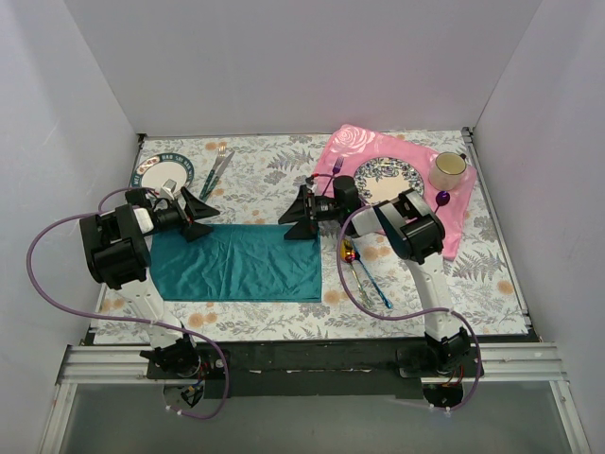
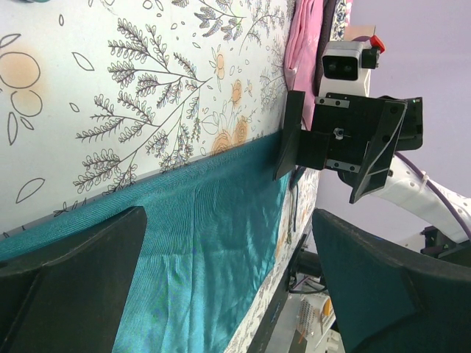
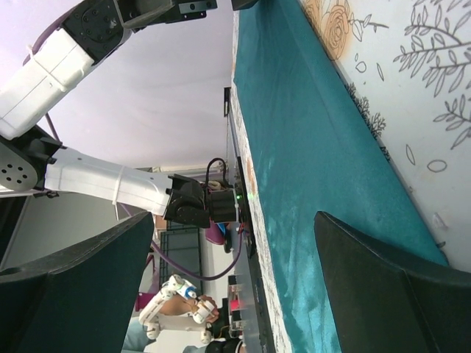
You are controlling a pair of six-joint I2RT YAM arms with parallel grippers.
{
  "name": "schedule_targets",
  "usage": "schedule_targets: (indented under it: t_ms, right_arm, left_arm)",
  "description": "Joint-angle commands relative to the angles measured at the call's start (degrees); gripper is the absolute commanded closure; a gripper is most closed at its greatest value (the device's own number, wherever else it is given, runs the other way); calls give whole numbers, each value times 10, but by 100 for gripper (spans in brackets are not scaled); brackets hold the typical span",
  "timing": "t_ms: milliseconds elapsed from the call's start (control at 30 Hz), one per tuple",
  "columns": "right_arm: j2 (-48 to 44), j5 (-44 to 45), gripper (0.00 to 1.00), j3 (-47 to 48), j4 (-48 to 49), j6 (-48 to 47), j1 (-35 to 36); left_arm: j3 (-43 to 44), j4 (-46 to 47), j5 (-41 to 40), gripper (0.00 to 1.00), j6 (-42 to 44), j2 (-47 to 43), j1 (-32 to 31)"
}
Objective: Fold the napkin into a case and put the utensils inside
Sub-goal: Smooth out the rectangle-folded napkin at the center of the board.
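Observation:
The teal napkin (image 1: 236, 265) lies flat as a wide rectangle on the floral table cover. My left gripper (image 1: 198, 217) hangs open over the napkin's far left corner. Over its far right corner my right gripper (image 1: 299, 216) is open too, and the two face each other. In the left wrist view the napkin (image 2: 206, 243) fills the space below my empty left gripper (image 2: 228, 283), with the right gripper (image 2: 335, 143) opposite. The right wrist view has the napkin (image 3: 309, 147) running beside my right gripper (image 3: 228, 283). The utensils (image 1: 371, 280) lie just right of the napkin.
A pink placemat (image 1: 345, 151) at the back right carries a patterned plate (image 1: 388, 180), a cup (image 1: 449, 170), a purple fork (image 1: 336, 172) and a purple spoon (image 1: 442, 199). A second plate (image 1: 163, 172) and a green-handled fork and knife (image 1: 217, 170) sit at the back left.

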Motion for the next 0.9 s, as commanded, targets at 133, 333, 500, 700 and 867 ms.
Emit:
schedule_targets:
  t_ms: [133, 333, 500, 700, 867]
  right_arm:
    - [-27, -32, 1, -15, -1, -19, -12]
    - [-41, -42, 1, -3, 7, -27, -5]
    - [-66, -68, 1, 29, 62, 3, 18]
    - [-89, -47, 2, 49, -56, -95, 39]
    - [-70, 12, 9, 83, -217, -212, 45]
  left_arm:
    - [7, 0, -61, 2, 22, 8, 7]
    - [12, 0, -20, 2, 25, -3, 5]
    - [32, -5, 30, 2, 20, -55, -5]
    - [48, -5, 46, 2, 4, -77, -27]
    - [32, 47, 33, 2, -25, -48, -32]
